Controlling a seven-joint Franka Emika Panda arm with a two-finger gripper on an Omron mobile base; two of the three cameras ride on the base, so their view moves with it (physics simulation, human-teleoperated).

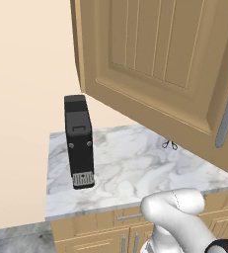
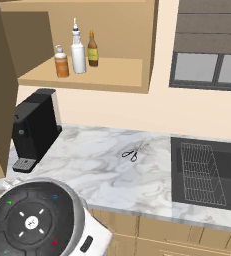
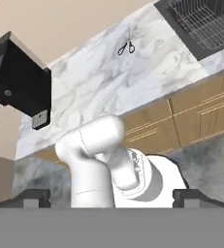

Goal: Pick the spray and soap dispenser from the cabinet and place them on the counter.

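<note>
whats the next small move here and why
Probably swing the open pincer up toward the cabinet shelf and line it up with the spray. The cabinet door is already open, the spray and the soap dispenser stand upright on the shelf, and the pincer, empty, points down at the counter, far from either bottle.

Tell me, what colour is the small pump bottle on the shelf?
Orange soap dispenser, white pump; right base view.

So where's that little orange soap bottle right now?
In the right base view, the soap dispenser stands on the open cabinet shelf, leftmost, beside the spray.
</note>
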